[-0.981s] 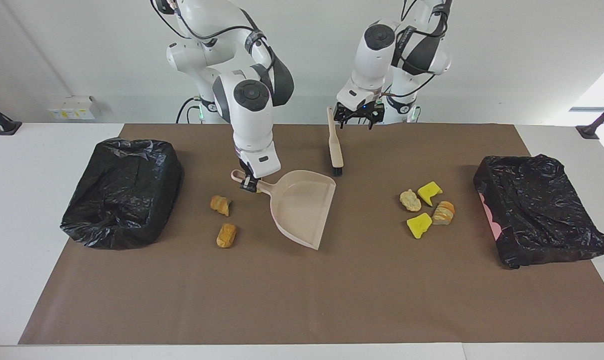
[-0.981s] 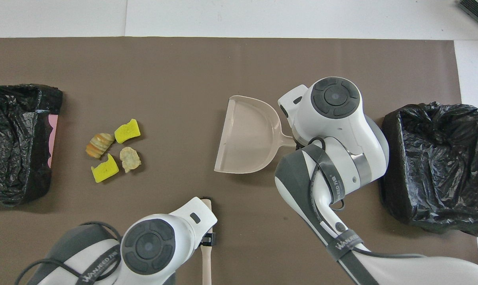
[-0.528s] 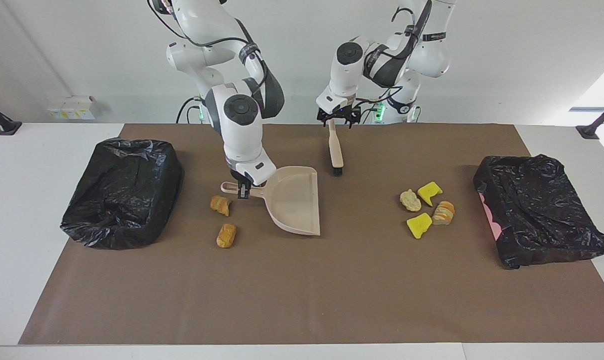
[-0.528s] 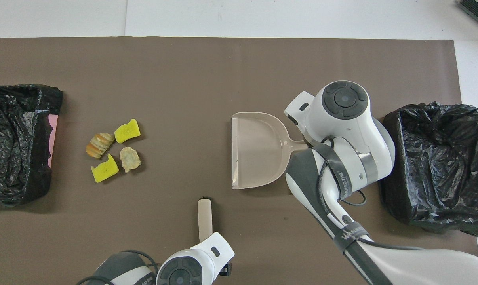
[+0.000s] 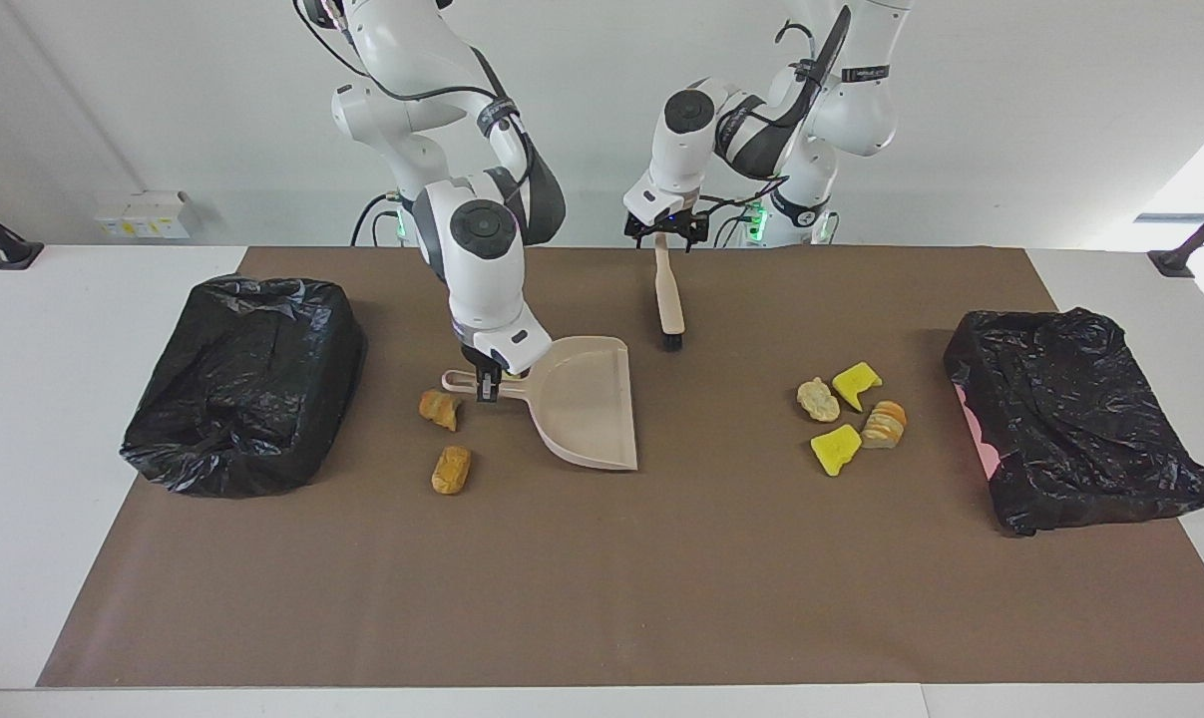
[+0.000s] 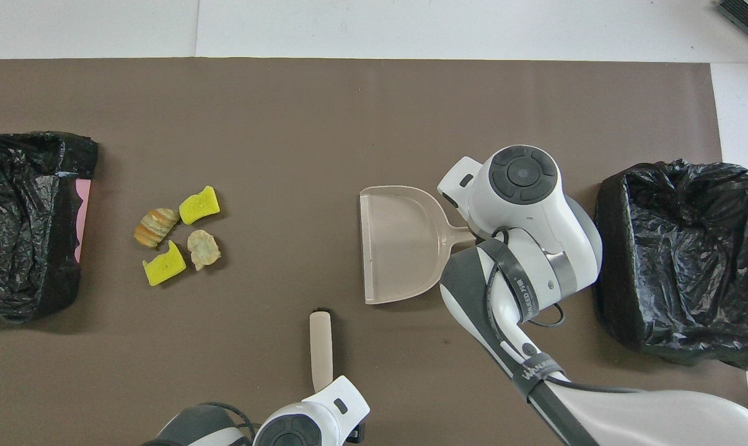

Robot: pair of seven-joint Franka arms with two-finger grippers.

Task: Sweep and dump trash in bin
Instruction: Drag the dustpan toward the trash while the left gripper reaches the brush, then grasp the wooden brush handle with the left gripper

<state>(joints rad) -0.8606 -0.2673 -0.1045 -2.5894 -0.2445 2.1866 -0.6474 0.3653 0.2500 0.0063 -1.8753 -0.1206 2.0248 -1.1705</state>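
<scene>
My right gripper [image 5: 486, 387] is shut on the handle of the beige dustpan [image 5: 587, 404], whose pan [image 6: 401, 244] lies on the brown mat with its mouth toward the left arm's end. Two orange-brown trash lumps [image 5: 440, 409] [image 5: 451, 469] lie beside the handle, hidden under the right arm from above. More trash sits in a cluster toward the left arm's end: yellow sponge chunks [image 5: 855, 384] [image 5: 835, 449], a beige lump [image 5: 819, 399] and a striped bread-like lump [image 5: 884, 424]. My left gripper [image 5: 664, 234] hangs open over the near-robot end of the brush [image 5: 668, 294].
A bin lined with a black bag [image 5: 247, 384] stands at the right arm's end of the mat, and a second one [image 5: 1070, 429] at the left arm's end. In the overhead view the trash cluster [image 6: 178, 238] lies beside that second bin [image 6: 26, 223].
The right gripper turned the dustpan and shifted it toward the right arm's end, settling it flat. The left gripper drew back toward the robots to the brush handle's end.
</scene>
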